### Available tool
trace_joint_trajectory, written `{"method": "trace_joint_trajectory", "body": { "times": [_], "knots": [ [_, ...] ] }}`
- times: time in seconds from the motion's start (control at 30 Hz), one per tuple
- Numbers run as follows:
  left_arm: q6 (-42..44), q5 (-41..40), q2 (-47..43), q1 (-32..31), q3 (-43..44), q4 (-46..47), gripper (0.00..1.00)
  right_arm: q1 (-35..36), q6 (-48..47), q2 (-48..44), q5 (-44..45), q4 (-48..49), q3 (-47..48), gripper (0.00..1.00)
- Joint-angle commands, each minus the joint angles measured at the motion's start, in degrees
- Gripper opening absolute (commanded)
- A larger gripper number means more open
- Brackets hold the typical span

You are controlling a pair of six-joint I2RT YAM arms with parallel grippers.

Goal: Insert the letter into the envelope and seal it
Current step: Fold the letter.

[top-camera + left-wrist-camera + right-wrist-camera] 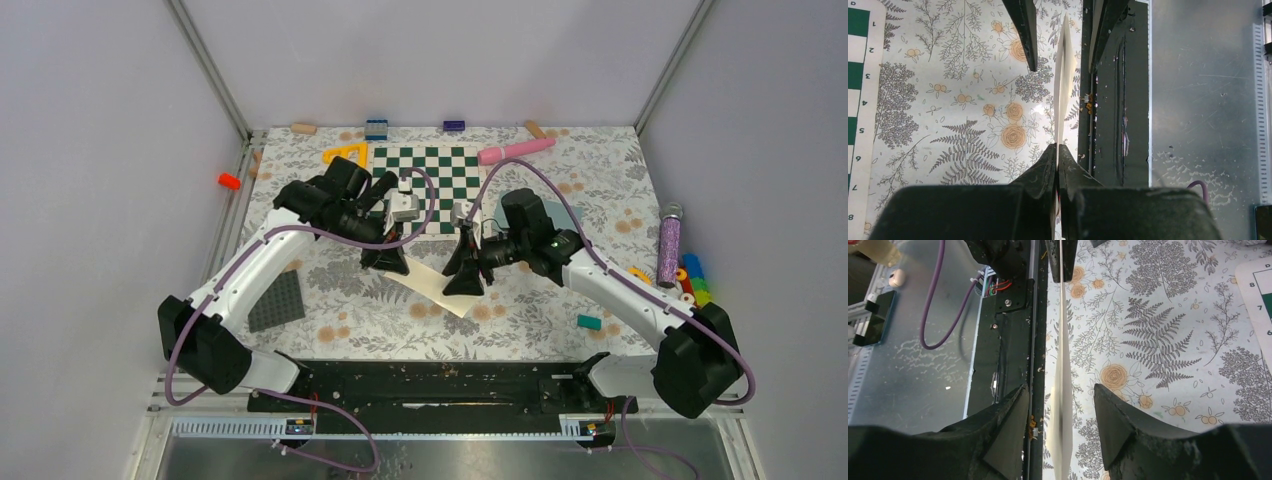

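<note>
**Top view.** The left gripper [385, 262] and right gripper [464, 280] point toward each other over the flowered table [330, 320], a little apart. The letter [432, 288] stretches between them as a pale sheet. One end is at the left gripper's tips, and the rest runs past the right gripper toward the arm bases. The envelope [574, 214] lies beyond the right gripper and to its right, mostly hidden behind that arm. The chessboard [430, 170] lies on the far side of both grippers.

**Left wrist.** The left fingers [1040, 167] are pressed together on the letter's near edge, with no gap showing between them. The letter is seen edge-on as a thin cream line running straight ahead from the tips. Farther along it, the right gripper's two fingers stand one on each side of the sheet, spread apart.

**Right wrist.** The right fingers [1115, 415] are wide apart. The letter passes edge-on down the middle of the gap and touches neither finger. Ahead, the left gripper's tips are pinched on the sheet. The black base plate [1008, 340] lies to the left of the letter and the flowered table to its right.
</note>
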Motion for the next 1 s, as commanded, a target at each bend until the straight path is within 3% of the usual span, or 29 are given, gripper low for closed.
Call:
{"method": "trace_joint_trajectory", "body": {
  "times": [0.0,0.13,0.27,0.47,0.97],
  "knots": [
    [-0.88,-0.39,-1.15,-1.33,0.76,2.22,0.00,-0.05,5.26,0.95,-3.85,5.80,-0.59,0.58],
    [-0.78,-0.95,-0.48,-2.75,0.00,2.23,0.00,-0.02,9.73,1.81,-4.93,10.52,-1.16,0.56],
    [-1.08,-1.13,-0.50,-3.45,-0.05,2.88,0.00,0.00,9.50,2.73,-5.27,10.55,-1.20,0.42],
    [-1.02,-2.47,-1.82,-2.27,1.30,2.96,0.00,0.00,0.01,3.90,-4.72,-1.16,1.34,0.22],
    [5.03,-3.61,-6.43,8.41,5.94,-3.29,0.00,-0.75,-7.95,3.63,-2.64,-9.09,3.01,0.11]
  ]
}}
